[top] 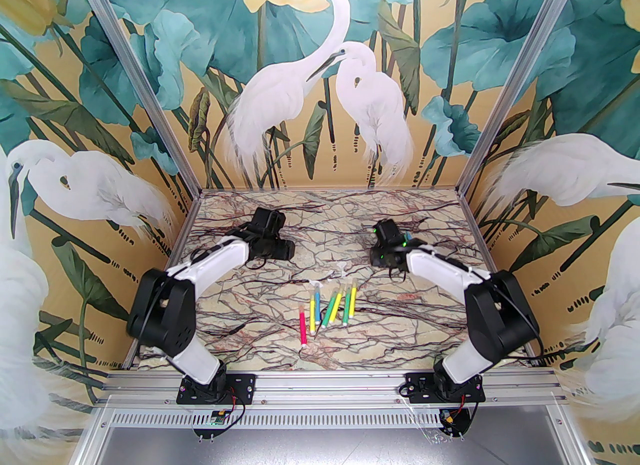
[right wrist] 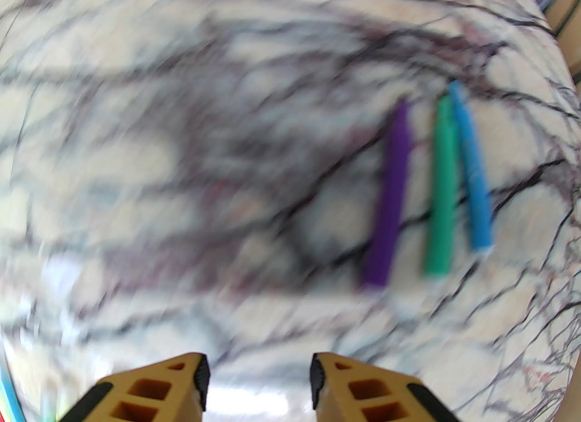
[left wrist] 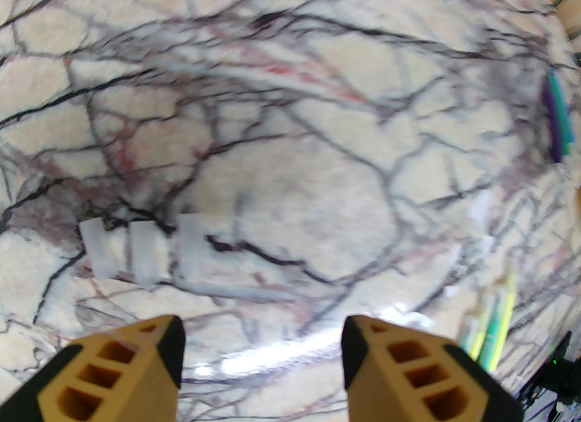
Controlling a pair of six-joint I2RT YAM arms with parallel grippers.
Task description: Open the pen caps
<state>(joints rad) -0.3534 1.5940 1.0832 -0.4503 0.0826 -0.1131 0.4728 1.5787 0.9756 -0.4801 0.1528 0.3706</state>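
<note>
Three clear, whitish pen caps lie side by side on the marble table, loose, ahead and left of my left gripper. That gripper is open with nothing between its yellow fingers. My right gripper hangs open over bare marble, also holding nothing. To its front right lie a purple pen, a green pen and a blue pen, uncapped as far as the blur lets me tell. From above, several coloured pens lie in a row mid-table, between the left gripper and the right gripper.
The marble table is walled in by painted panels on three sides, with aluminium posts at the back corners. Small whitish bits lie just beyond the row of pens. Both arm bases are bolted to the rail at the near edge.
</note>
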